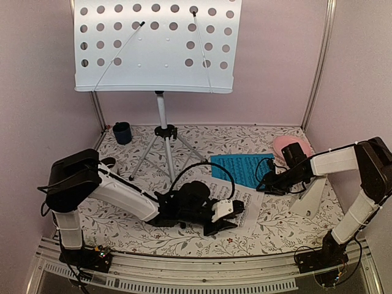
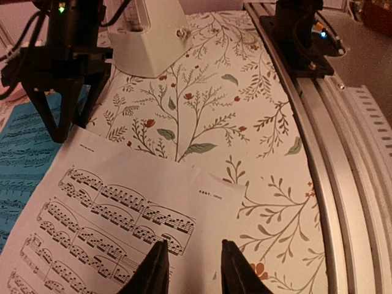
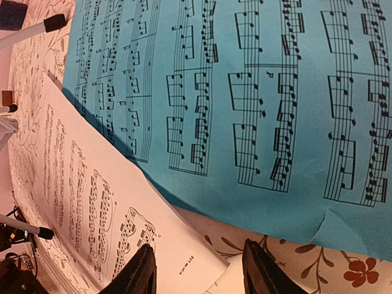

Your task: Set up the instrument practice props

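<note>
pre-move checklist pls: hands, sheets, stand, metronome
1. Left hand open: ok, jaws apart at the white sheet's corner.
2. Right hand open: ok, jaws apart just off the blue sheet's edge.
3. A sheet gripped: not ok, neither hand is shut on one.
4. Sheets separated: not ok, they overlap, lying flat on the table.
5. Stand tray up and free: ok, nothing on it.
6. Metronome out of the way: cannot tell, it stands close to the right hand.
</note>
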`<action>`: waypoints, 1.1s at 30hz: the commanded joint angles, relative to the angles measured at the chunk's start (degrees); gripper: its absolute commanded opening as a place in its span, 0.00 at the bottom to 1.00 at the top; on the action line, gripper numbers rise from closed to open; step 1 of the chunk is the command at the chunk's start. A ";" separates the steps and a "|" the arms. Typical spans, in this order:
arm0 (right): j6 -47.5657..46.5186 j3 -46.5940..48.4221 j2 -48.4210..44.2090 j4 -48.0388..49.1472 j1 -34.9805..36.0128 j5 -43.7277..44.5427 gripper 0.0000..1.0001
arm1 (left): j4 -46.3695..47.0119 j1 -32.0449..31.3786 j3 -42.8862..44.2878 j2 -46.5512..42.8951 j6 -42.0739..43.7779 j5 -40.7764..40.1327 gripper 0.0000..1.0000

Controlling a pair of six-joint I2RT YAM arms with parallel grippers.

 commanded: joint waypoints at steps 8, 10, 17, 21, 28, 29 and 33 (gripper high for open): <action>-0.53 -3.48 0.39 2.31 -2.70 -2.92 0.49 | -5.38 3.48 2.68 2.12 -3.88 -2.95 0.25; -0.56 -3.69 0.86 3.14 -2.92 -4.06 0.47 | -5.28 3.83 3.06 3.05 -3.87 -2.53 0.25; -0.45 -3.33 1.95 4.62 -2.94 -8.08 0.43 | -5.76 4.70 4.92 6.56 -3.14 0.13 0.24; 0.28 -3.66 1.65 5.48 -2.95 -10.95 0.39 | -5.59 4.85 5.45 7.84 -3.26 1.00 0.23; 1.02 -4.13 -1.10 5.61 -2.94 -13.95 0.24 | -4.56 5.10 5.59 8.39 -3.62 2.07 0.22; 1.09 -4.20 -2.13 5.61 -2.95 -13.90 0.23 | -4.32 5.12 5.50 8.37 -3.69 2.14 0.22; 0.78 -2.88 -4.64 4.57 -2.89 -12.97 0.00 | -3.21 5.19 5.49 7.90 -3.49 2.15 0.22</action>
